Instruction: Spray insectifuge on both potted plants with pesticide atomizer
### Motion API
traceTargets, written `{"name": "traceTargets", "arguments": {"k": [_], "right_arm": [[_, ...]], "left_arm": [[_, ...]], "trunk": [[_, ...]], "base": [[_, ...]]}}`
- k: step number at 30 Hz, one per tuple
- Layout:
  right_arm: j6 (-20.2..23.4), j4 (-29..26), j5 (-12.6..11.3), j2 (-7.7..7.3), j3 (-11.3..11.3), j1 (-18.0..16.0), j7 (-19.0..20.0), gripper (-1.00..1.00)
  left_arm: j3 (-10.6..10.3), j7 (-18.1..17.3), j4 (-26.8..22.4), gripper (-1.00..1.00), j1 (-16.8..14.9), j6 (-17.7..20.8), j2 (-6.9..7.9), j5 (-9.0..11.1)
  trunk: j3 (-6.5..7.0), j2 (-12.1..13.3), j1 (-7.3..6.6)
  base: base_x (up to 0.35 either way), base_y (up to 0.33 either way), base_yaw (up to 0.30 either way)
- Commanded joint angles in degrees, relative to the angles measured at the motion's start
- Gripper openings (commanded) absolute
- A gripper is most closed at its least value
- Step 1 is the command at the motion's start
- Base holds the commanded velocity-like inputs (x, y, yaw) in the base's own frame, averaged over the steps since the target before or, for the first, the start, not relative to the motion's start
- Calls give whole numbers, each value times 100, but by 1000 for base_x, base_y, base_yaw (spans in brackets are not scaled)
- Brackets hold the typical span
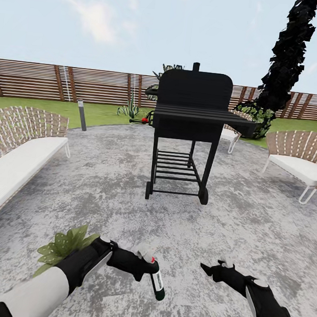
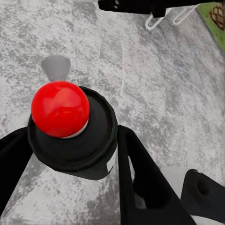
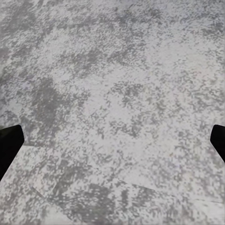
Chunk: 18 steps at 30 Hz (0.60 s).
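Left gripper [image 1: 146, 267]: your jaws are clamped on the pesticide atomizer [image 1: 157, 281], low over the patio [image 1: 125, 199] in the head view.
Atomizer, head view: it hangs from your left jaws with the pale trigger head up at the grip and the dark green body tilted down and toward the right arm.
Atomizer, left wrist view: you look down on the pesticide atomizer [image 2: 70, 131]; the red dot [image 2: 60, 108] sits on top and a dark finger [image 2: 140, 178] presses against each side of the body.
Labels: a pale band shows on the bottle's body, but no writing on it can be read.
Right gripper [image 1: 215, 268]: your jaws are spread apart and hold nothing, hovering above the paving well to the right of the atomizer.
Right wrist view: your two dark fingertips [image 3: 9, 145] sit at opposite edges with bare mottled paving [image 3: 112, 103] between them.
Potted plant [image 1: 63, 248]: its pointed green leaves show just beside and partly behind your left forearm; its pot is hidden.
Second leafy plant [image 1: 129, 109]: it stands far off on the lawn edge by the fence [image 1: 88, 85]; whether it is potted cannot be told.
Grill [image 1: 191, 128]: the black wheeled barbecue stands mid-patio, straight ahead of you.
Seating: a white-cushioned sofa [image 1: 12, 158] on your left, a chair [image 1: 302, 161] on your right.
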Motion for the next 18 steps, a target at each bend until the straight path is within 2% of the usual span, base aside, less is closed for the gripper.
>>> {"name": "traceTargets", "arguments": {"k": [1,4,7,11,18], "right_arm": [[18,-5,44,6,-46,-6,44,100],[23,11,46,2,-48,-6,42,100],[24,17,46,5,-46,-6,48,100],[33,8,46,3,-48,-6,56,100],[41,124,39,-164,-89,-6,44,100]], "left_arm": [[-31,9,-7,-100,9,-19,5,66],[-40,17,-3,-100,50,-333,-7,76],[-43,24,-4,-100,107,-438,-10,74],[-51,12,-8,-100,139,-465,-11,63],[-36,4,-8,-100,148,-466,15,62]], "trunk": [[-5,-3,-1],[-5,-3,-1],[-5,-3,-1],[-5,-3,-1],[-5,-3,-1]], "base": [[0,0,0],[0,0,0],[0,0,0],[0,0,0],[-38,0,0]]}}
